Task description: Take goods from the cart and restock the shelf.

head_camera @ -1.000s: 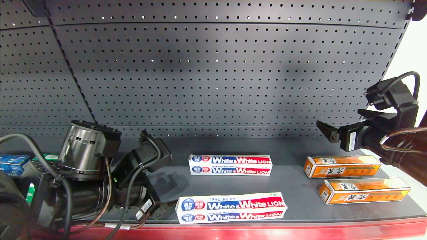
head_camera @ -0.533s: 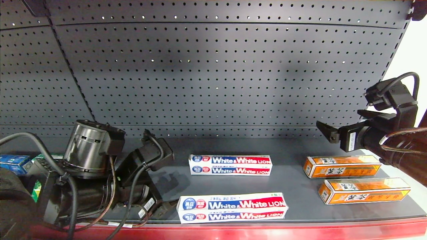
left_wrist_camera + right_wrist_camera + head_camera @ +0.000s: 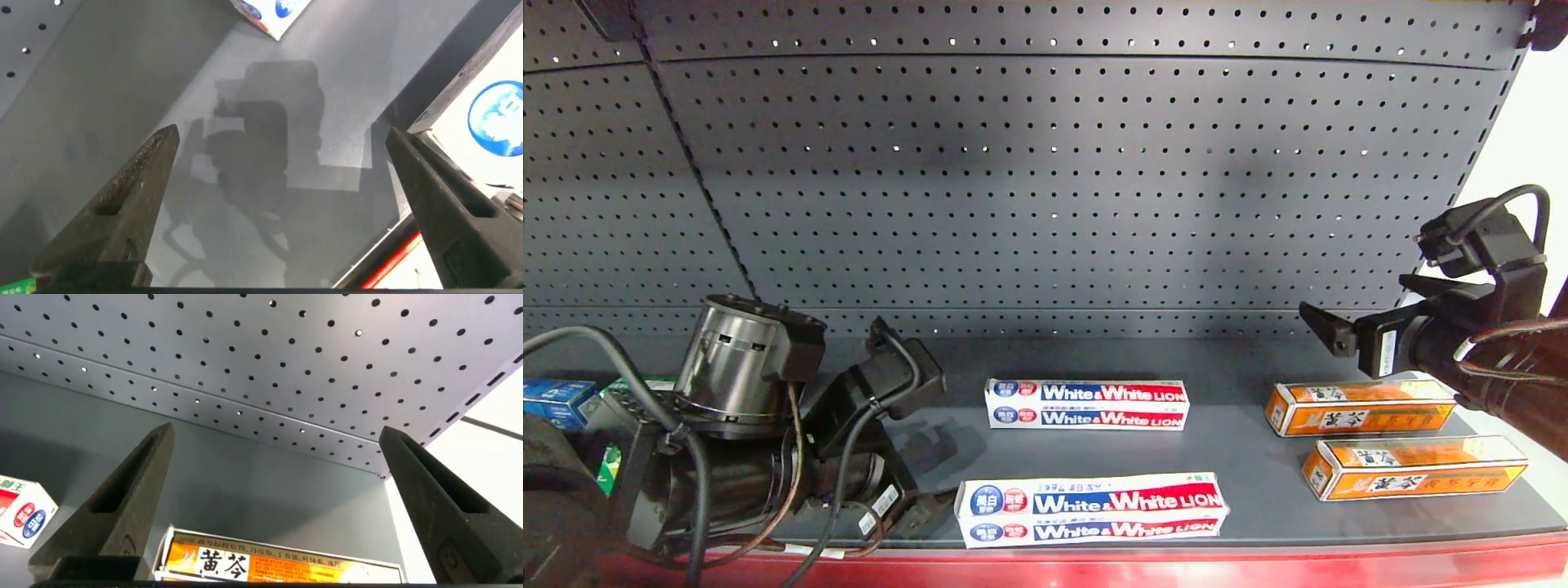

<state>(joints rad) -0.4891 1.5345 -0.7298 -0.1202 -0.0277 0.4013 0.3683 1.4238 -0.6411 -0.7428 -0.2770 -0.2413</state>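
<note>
While left claw [image 3: 282, 139] gapes | front toothpaste box [image 3: 1090, 510] lies just beside it

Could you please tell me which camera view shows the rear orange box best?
The head view: the rear orange box lies whole there. The right wrist view shows part of it; the left wrist view looks toward the white boxes.

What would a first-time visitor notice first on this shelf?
Probably the bright cartons lying flat on the dark shelf: the front toothpaste box and the rear toothpaste box in the middle, and the rear orange box and the front orange box toward the right end. Next come two black claws, both open and empty: the left gripper low over the shelf's left part, the right gripper in the air over its right end.
</note>
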